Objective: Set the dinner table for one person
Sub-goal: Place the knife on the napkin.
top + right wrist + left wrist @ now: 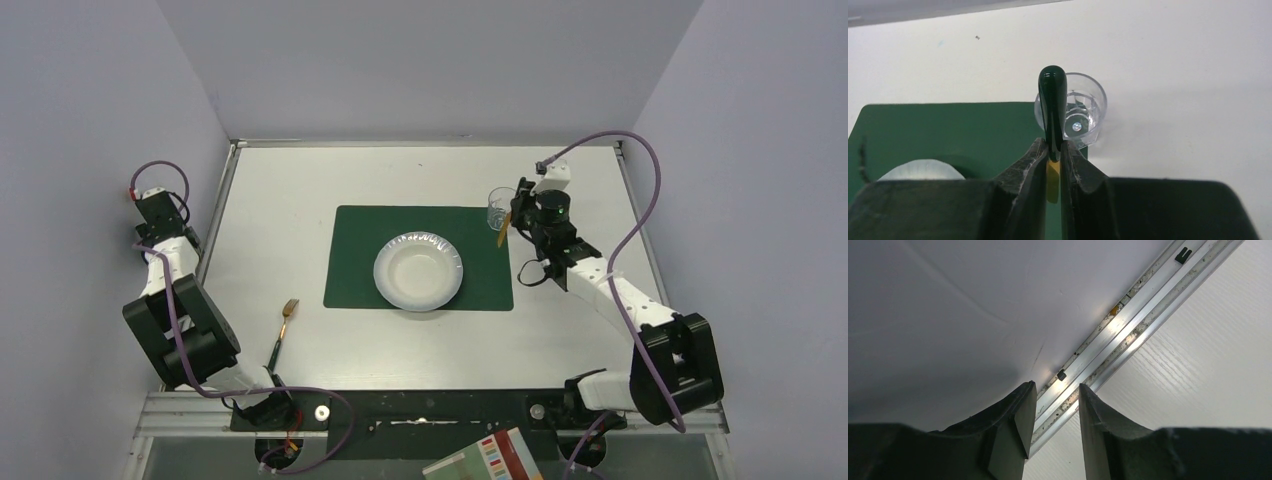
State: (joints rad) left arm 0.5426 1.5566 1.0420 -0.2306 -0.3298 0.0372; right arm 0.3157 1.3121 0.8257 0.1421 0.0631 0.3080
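The white dinner table (280,200) carries a dark green placemat (360,250) with a white plate (418,272) on it. A clear glass (499,208) stands off the mat's far right corner. My right gripper (515,215) is shut on a utensil (503,235) with a gold end and a dark green handle. It holds the utensil above the mat's right edge, beside the glass. In the right wrist view the handle (1052,110) sticks out of the gripper (1054,145) in front of the glass (1083,115). A gold fork (283,325) lies left of the mat. My left gripper (160,212) is open and empty over the table's left rim (1118,335).
Grey walls close in the table on the left, back and right. A book with coloured stripes (490,458) lies below the front rail. The placemat (948,130) and the plate's edge (923,170) show in the right wrist view.
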